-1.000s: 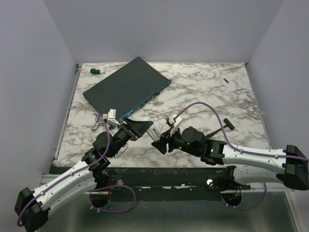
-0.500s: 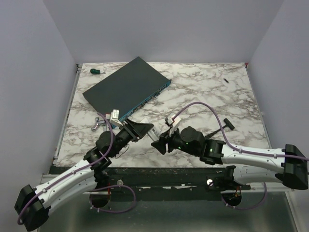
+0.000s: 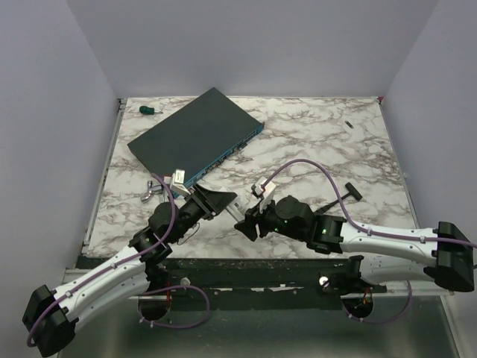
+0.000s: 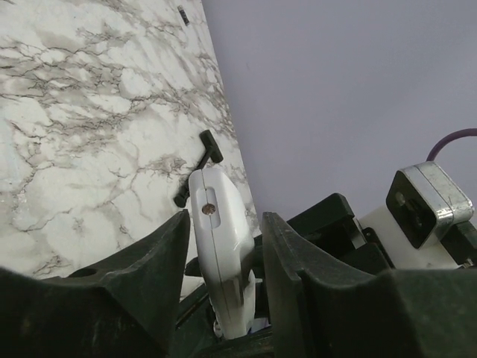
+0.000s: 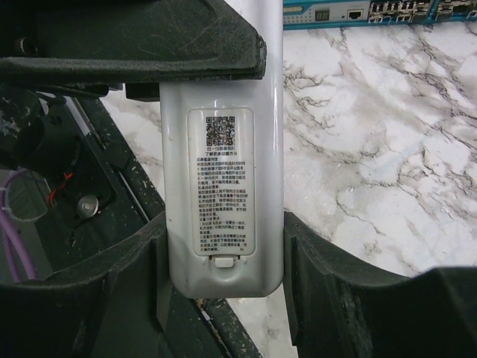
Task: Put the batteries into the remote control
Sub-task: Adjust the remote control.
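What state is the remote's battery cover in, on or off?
On. The right wrist view shows the back of the remote control: the labelled battery cover sits flush, its latch tab seated, and no open compartment shows.

Between the fingers (image 5: 339,287) of the right gripper (image 5: 225,239), a label (image 5: 222,201) on the back of the remote control (image 5: 269,164) shows a QR code (image 5: 222,132); the print beneath is too small to read.

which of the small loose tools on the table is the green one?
The screwdriver at the far-left corner, beside the dark box. The T-shaped tool and the small far-right piece are black.
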`<state>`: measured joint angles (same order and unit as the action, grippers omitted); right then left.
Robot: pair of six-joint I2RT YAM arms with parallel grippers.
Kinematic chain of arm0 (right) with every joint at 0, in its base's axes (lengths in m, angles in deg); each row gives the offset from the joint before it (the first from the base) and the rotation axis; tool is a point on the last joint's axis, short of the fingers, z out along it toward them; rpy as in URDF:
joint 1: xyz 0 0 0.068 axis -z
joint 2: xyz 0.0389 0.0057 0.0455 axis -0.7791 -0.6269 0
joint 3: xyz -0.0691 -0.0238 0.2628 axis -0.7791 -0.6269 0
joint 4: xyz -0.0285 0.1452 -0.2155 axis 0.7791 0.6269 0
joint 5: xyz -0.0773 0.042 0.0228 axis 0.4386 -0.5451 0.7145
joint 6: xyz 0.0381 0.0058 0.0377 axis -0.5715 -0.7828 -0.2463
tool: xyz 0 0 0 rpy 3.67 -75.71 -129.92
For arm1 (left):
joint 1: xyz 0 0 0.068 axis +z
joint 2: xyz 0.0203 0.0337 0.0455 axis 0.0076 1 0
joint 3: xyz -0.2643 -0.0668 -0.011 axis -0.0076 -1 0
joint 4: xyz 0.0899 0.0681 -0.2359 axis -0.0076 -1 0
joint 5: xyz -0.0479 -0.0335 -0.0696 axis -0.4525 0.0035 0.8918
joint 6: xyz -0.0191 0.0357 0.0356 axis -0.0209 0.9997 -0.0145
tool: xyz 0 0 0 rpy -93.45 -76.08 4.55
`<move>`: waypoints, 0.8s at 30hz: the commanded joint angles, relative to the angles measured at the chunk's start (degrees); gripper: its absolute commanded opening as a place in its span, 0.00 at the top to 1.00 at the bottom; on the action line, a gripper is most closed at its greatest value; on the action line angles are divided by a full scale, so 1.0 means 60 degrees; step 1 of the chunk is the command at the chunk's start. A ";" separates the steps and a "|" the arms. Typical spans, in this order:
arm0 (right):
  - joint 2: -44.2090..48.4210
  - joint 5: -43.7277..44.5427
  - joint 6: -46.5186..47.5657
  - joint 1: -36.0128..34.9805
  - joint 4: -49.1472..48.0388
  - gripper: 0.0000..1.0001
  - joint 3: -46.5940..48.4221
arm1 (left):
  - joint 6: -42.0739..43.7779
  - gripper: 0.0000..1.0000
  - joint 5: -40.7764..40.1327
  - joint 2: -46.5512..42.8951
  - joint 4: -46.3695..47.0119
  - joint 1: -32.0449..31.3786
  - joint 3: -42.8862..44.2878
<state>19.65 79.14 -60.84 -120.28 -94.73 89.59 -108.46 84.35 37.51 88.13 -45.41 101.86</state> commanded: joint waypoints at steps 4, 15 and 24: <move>0.0263 -0.0315 0.0601 -0.0012 0.0453 0.99 0.0257 | 0.0096 0.63 0.0362 0.0058 -0.0085 0.0045 -0.0046; 0.0362 -0.0256 0.1520 -0.0023 0.0876 0.99 0.0782 | -0.0098 0.65 0.0841 0.0329 0.0230 0.0047 -0.0204; 0.0570 -0.0312 0.1407 -0.0019 0.1234 0.99 0.0514 | -0.0109 0.58 0.0709 0.0098 0.0143 0.0052 -0.0237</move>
<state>20.85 78.42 -52.82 -120.28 -87.84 91.84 -109.01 87.67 39.15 89.22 -45.36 101.40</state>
